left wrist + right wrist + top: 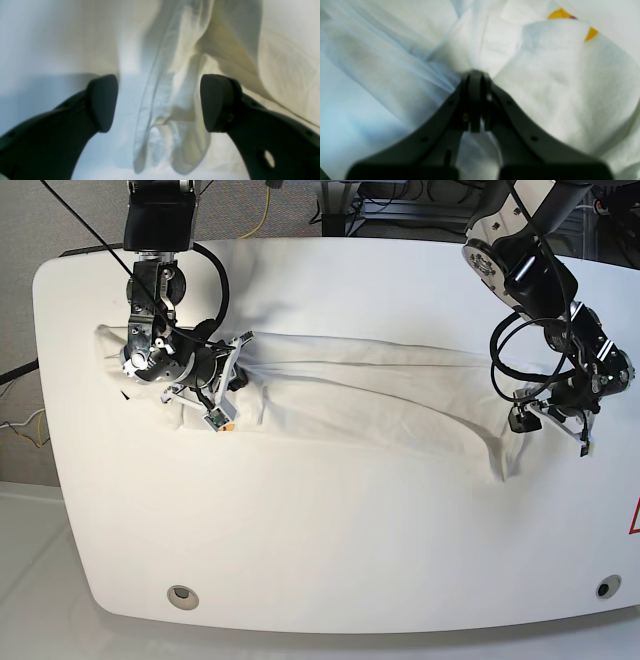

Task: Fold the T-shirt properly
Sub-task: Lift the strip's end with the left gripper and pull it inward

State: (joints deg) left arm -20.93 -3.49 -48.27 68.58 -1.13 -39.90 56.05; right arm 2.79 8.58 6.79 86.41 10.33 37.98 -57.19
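T-shirt [370,395] cloth is pinched in my right gripper [476,75], jaws pressed flat together on a gathered bunch; in the right wrist view folds radiate out from the tips and a scrap of orange print [591,33] peeks past a fold. My left gripper [158,102] is spread wide and holds nothing, pads either side of a hanging, hemmed fold of the shirt without touching it. From the base view the shirt lies stretched as a long, rumpled band across the white table [300,560], one end bunched at the right gripper, the other end trailing off just beside the left gripper [560,405]. Handling guess: light, thin, totally limp, so it will sag and crease wherever unsupported and slide easily on the smooth tabletop; not fragile, but a thin pinch could slip out. Best hold for the left looks like the doubled hem edge between the pads, thicker and less likely to pull free. Then both ends could be tensioned to flatten wrinkles. Sleeves and collar I cannot make out, too crumpled.
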